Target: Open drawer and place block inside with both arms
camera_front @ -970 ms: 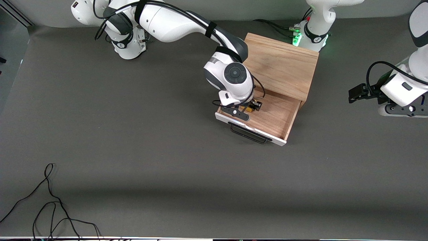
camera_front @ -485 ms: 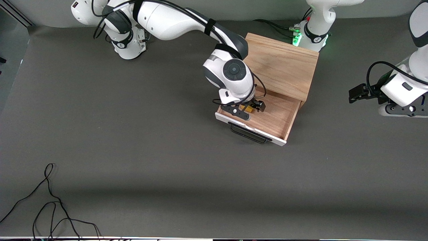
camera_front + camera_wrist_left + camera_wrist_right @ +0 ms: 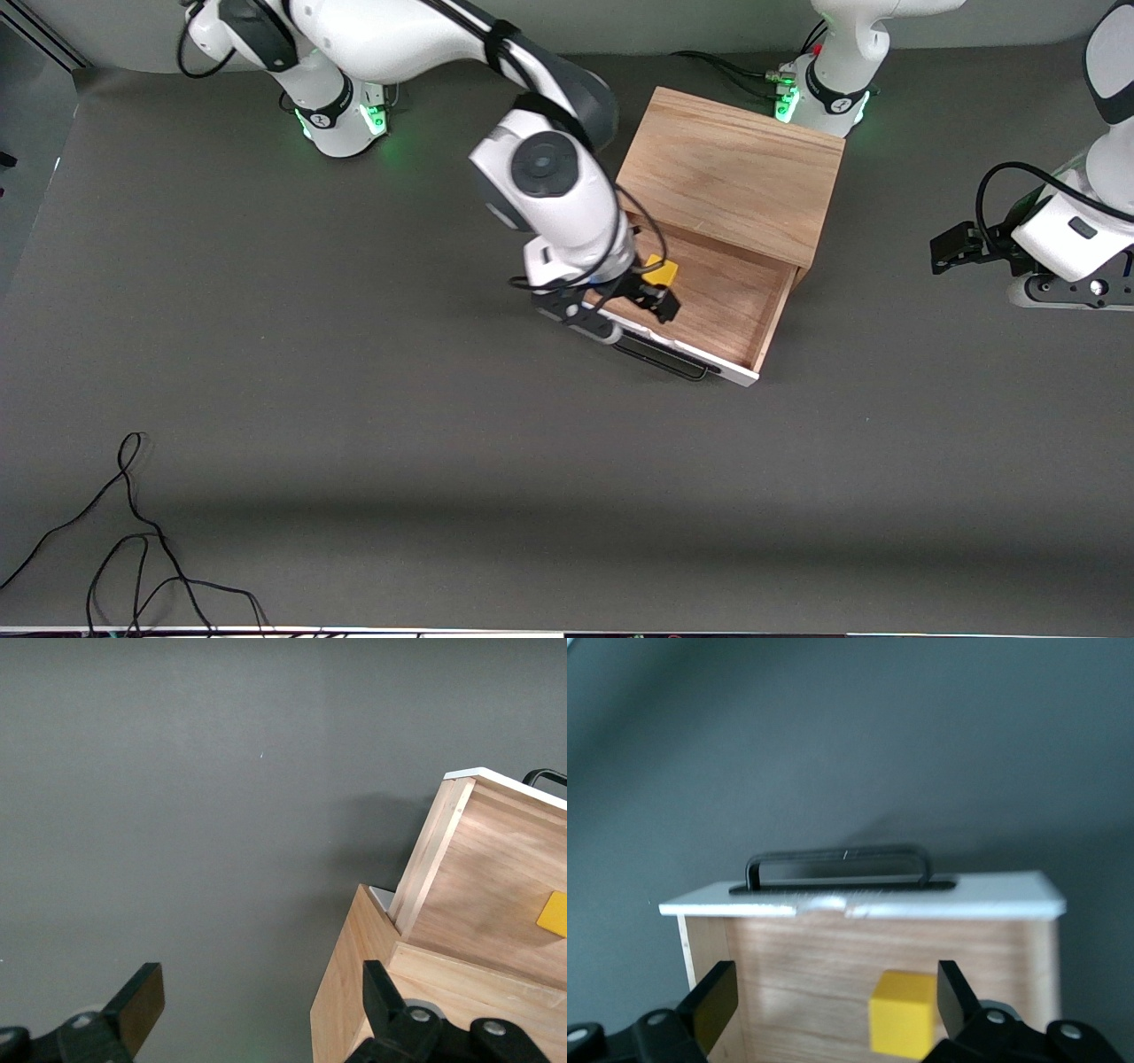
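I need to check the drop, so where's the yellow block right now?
The yellow block lies on the wood floor of the open drawer, toward the right arm's end, just under the open right gripper; nothing grips it.

The drawer (image 3: 709,306) stands pulled open from its oak box (image 3: 735,173), white front and black handle (image 3: 660,359) facing the camera. The yellow block (image 3: 661,271) lies flat on its wood floor.

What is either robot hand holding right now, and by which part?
Nothing. The right gripper is open above the drawer, with the block lying loose inside. The left gripper waits open off to the side.
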